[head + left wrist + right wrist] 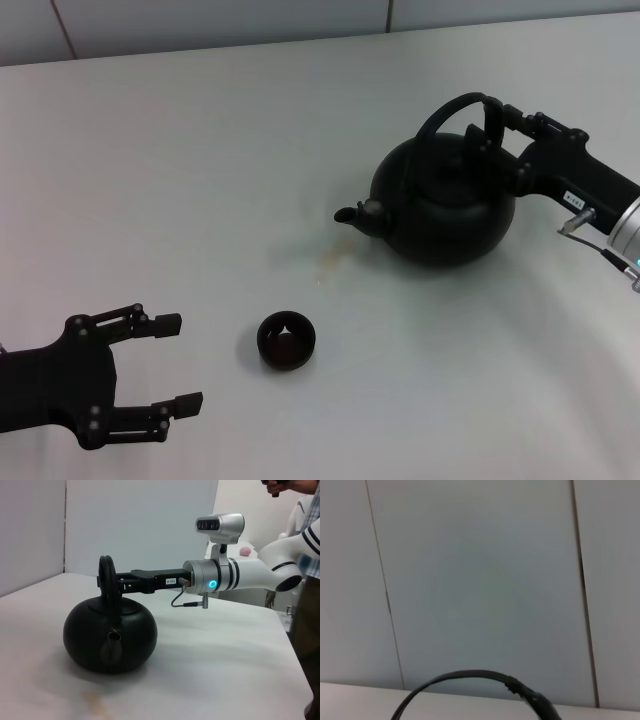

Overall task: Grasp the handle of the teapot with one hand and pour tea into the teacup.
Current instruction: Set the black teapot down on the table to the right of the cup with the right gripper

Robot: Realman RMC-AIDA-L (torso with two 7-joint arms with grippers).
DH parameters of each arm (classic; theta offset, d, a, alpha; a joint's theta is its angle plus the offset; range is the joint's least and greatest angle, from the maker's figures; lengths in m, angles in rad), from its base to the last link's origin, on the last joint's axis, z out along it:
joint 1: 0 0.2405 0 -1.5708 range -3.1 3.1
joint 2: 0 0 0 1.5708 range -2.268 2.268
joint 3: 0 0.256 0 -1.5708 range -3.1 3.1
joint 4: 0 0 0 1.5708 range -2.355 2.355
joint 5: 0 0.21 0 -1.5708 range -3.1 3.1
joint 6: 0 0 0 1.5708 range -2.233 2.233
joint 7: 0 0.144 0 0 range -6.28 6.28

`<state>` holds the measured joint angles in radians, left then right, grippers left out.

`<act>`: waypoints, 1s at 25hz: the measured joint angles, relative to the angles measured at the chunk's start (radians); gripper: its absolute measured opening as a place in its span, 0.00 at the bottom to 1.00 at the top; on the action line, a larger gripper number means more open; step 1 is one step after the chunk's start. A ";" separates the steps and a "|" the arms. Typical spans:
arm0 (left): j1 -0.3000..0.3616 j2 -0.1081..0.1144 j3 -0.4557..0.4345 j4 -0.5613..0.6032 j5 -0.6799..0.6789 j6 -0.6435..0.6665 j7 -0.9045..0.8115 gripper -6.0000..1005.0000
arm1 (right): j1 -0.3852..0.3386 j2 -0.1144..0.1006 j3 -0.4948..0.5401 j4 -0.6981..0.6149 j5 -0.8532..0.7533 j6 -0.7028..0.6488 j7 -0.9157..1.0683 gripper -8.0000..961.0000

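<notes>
The right claw [497,122] is letting go of the handle [448,112] of the teapot [443,200], whose spout points toward the teacup [287,340] lying well ahead of it, nearer the left claw [175,365] (open, idle).

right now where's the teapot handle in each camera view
Head view: the handle arches over the teapot at upper right, at the right gripper.
Left wrist view: edge-on hoop above the pot, left of centre.
Right wrist view: thin arc along the bottom edge.
Shared landmark: the handle's thicker flat section.
</notes>
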<state>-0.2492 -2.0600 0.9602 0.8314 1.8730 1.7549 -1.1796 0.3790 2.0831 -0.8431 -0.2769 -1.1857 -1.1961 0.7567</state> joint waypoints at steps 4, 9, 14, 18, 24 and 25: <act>0.001 0.000 0.000 0.000 0.000 0.000 0.000 0.84 | 0.001 0.000 0.008 -0.001 0.000 -0.004 0.000 0.54; 0.003 0.000 -0.002 0.000 0.000 0.009 0.000 0.84 | -0.003 0.000 0.038 -0.002 0.001 -0.050 0.000 0.69; 0.005 0.000 -0.007 0.000 -0.004 0.035 0.000 0.84 | -0.036 0.000 0.070 0.000 0.001 -0.143 -0.004 0.76; 0.006 -0.001 -0.009 0.000 -0.008 0.058 0.001 0.84 | -0.078 0.000 0.076 -0.002 0.002 -0.207 -0.008 0.76; 0.004 -0.002 -0.023 0.000 -0.011 0.096 0.027 0.84 | -0.138 -0.001 0.081 0.004 -0.009 -0.328 -0.022 0.76; -0.001 -0.004 -0.027 -0.009 -0.018 0.123 0.039 0.84 | -0.153 -0.004 0.068 -0.003 -0.035 -0.387 -0.029 0.76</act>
<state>-0.2503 -2.0643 0.9331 0.8223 1.8549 1.8778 -1.1401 0.2263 2.0792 -0.7749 -0.2794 -1.2211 -1.5830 0.7275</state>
